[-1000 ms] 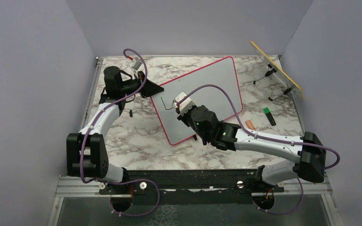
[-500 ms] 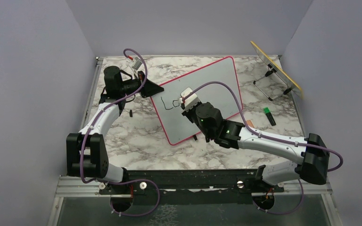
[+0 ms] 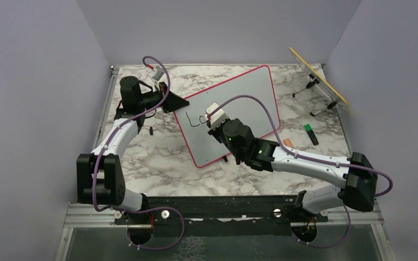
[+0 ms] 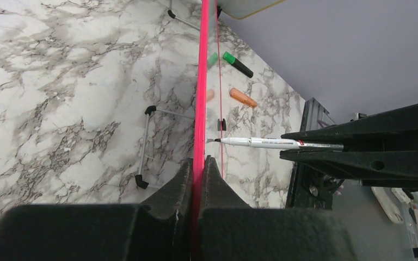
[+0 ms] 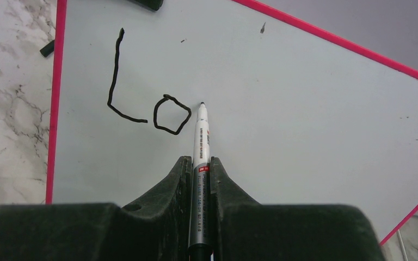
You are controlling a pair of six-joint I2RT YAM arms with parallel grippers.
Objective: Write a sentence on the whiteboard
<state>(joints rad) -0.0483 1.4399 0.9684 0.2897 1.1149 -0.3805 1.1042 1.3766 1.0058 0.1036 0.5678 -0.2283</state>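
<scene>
The right gripper is pinching a thin white and silver marker pen. The pen sticks straight out in front of its fingers. The black tip looks to touch the big white whiteboard with a pink-red frame, just right of the sentence. So far that says only "Lo" in wobbly black lines. I think the next letter goes further right. The left gripper is squeezed tight on the board's pink edge, holding it tilted up.

The left arm and right arm are white tubes joined by black housings, each trailing a purple cable. A green light glows on the right arm. The left gripper and right gripper have matt black wedge fingers.
</scene>
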